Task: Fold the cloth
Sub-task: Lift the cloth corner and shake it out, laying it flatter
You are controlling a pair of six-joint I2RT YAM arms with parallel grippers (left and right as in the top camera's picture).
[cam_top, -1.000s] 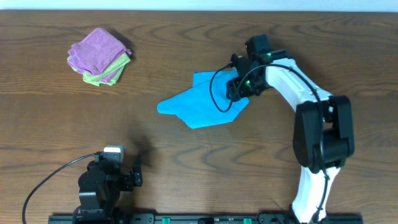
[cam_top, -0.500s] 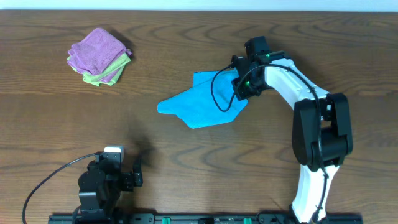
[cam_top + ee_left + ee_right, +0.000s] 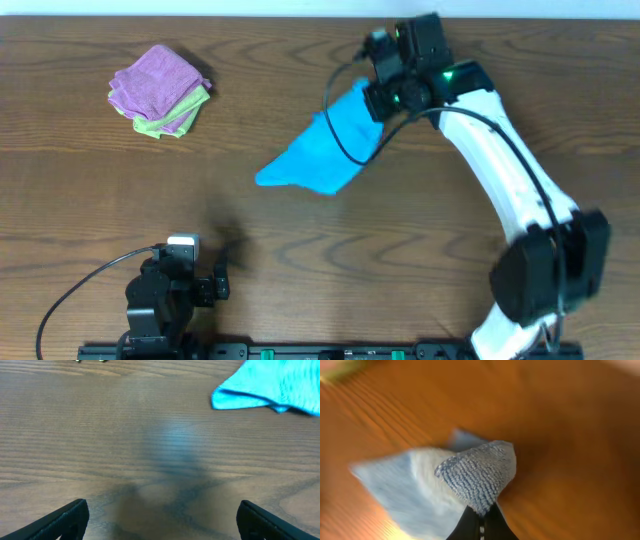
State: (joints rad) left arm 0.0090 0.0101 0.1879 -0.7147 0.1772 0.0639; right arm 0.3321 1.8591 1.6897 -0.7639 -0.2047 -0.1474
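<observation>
Stack (image 3: 160, 92) of folded purple and green cloths sits at ten o'clock on the worktop (image 3: 90, 200), well apart from everything else. My left hand (image 3: 220, 280) rests at seven o'clock with its fingers spread as wide as they go, holding nothing. From its own camera, only bare wood lies between the fingertips (image 3: 65, 520). The cloth (image 3: 325, 150) is just past centre toward one o'clock, drawn into a slanting strip. Its low end, at its own eight o'clock, touches the worktop. Its high end runs up toward two o'clock into my right hand (image 3: 375, 100). That hand is pinched tight on a bunched corner of the cloth, which stands out beyond the closed fingertips in the wrist view; the rest there is blurred.
</observation>
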